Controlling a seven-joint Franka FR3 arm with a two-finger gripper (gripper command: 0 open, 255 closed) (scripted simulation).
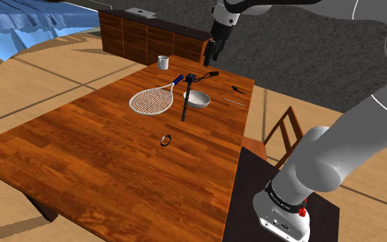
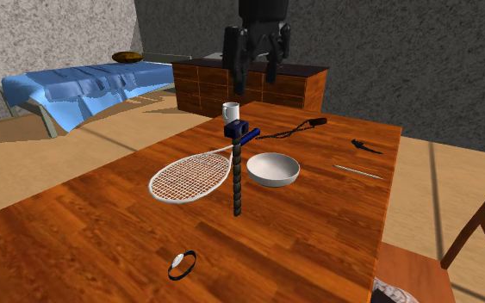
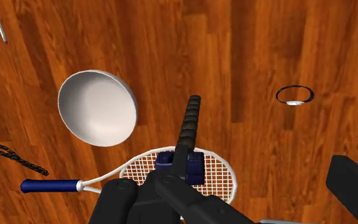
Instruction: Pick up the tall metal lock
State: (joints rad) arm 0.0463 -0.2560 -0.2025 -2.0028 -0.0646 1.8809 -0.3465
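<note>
The tall lock (image 2: 238, 172) is seen standing upright on the table (image 2: 102, 232), near its far end in the second exterior view. It is made up of a slender dark shaft, ribbed like a stack of beads, with a blocky blue head on top. It is flanked by a racket (image 2: 193, 179) and a bowl (image 2: 273, 169). The racket lies flat with an oval white-strung head and a blue grip, and its rim is just beside the foot of the shaft. The bowl is round, smooth, white and shallow.

The tool (image 2: 255, 79) is held in the air above the lock and well apart from it. Its two black fingers are spread, and nothing is clasped between them.

The table is surfaced in glossy reddish-brown boards with a streaked grain. A small white mug (image 2: 230, 112) is set behind the lock, and a thin black cord (image 2: 292, 131) trails beside the bowl. A dark ring (image 2: 182, 264) lies nearer the camera.
</note>
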